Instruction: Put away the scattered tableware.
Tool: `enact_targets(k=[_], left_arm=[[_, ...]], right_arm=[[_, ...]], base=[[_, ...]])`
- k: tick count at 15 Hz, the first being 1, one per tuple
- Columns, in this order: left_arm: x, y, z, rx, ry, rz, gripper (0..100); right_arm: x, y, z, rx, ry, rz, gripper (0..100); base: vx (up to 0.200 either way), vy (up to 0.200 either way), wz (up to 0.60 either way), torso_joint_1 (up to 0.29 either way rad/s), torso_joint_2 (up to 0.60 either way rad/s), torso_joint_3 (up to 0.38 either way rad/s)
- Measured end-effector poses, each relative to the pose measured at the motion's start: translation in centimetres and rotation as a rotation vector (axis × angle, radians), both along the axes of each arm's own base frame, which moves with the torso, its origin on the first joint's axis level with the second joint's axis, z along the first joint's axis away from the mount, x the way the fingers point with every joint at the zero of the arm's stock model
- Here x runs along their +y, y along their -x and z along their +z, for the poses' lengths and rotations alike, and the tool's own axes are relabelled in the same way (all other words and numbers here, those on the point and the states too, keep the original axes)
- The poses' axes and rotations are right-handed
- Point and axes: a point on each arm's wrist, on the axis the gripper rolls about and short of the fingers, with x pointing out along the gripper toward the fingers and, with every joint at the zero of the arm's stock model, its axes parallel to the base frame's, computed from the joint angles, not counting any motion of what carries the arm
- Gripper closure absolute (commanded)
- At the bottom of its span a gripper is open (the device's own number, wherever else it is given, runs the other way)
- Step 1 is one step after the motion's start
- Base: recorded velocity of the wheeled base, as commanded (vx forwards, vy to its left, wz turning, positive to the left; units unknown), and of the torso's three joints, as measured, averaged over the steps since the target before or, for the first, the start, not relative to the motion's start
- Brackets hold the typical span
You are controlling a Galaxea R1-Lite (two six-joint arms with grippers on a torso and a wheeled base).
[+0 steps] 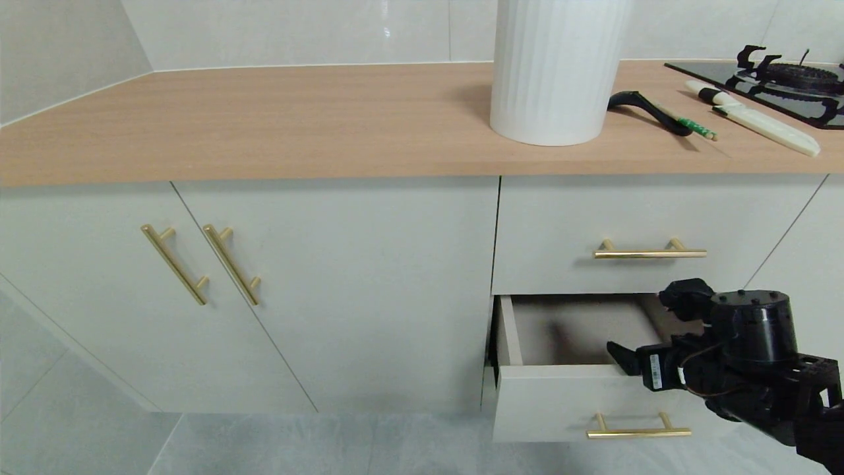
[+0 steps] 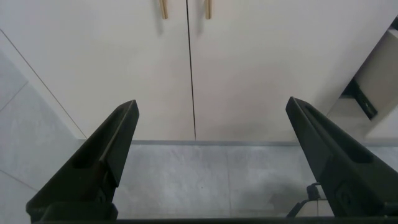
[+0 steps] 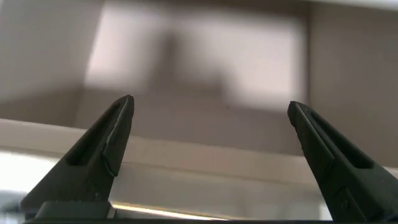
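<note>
— What is running along the back?
— A pale tiled wall (image 1: 297, 30) is rising behind a wooden countertop (image 1: 264, 125) and catching a soft glare.
— And below?
— Two grey cabinet doors (image 1: 369, 290) are hanging shut, their brass handles (image 1: 175, 264) slanting side by side, and grey floor tiles (image 1: 297, 445) are spreading underneath.

The pulled-out drawer (image 1: 547, 402) gave open room from above; the shut drawer front (image 1: 560, 231) at its twelve o'clock roofed the back.

Black right arm (image 1: 752, 330) bears a white label (image 1: 653, 373), 2 tapered fingers (image 3: 102, 155).
</note>
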Motion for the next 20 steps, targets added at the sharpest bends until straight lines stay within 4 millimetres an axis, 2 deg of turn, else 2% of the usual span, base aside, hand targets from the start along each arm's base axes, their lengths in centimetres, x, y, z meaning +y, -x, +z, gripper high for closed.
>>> enact_targets(k=[8,12,20], left_arm=[[0.0,0.0,0.0,0.0,0.0,0.0,0],[0.0,0.0,0.0,0.0,0.0,0.0,0],[0.0,0.0,0.0,0.0,0.0,0.0,0]], right_arm=[[0.0,2.9,1.6,0.205,0.06,0.07,0],[0.4,4.8,2.5,0.247,0.135,0.157,0],[0.1,8.6,2.2,0.445,0.309,0.309,0]], base=[[0.0,0.0,0.0,0.0,0.0,0.0],[0.0,0.0,0.0,0.0,0.0,0.0],[0.0,0.0,0.0,0.0,0.0,0.0]])
